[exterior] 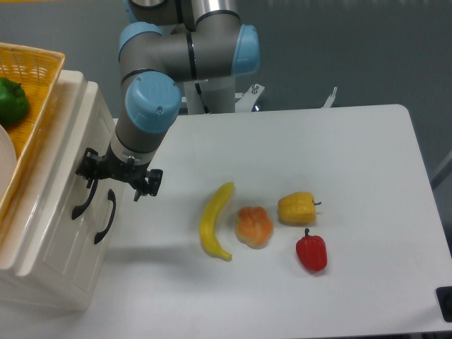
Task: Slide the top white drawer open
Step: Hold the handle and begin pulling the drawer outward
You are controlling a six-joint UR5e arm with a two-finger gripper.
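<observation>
- Two black curved handles show on the cream cabinet [49, 233] at the table's [367, 162] 9 o'clock side; the upper-left one [83, 201] belongs to the top white drawer [67, 166], the other [106, 217] to the lower drawer [60, 261].
- The gripper [116, 180] hovers just at the top handle's upper end, fingers spread apart; whether one finger touches the bar cannot be told.
- A banana [214, 220], an orange fruit [253, 226], a yellow pepper [296, 208] and a red pepper [311, 253] lie at the gripper's 3 to 4 o'clock.
- A wicker basket [35, 70] with a green pepper [12, 101] sits on the cabinet.
</observation>
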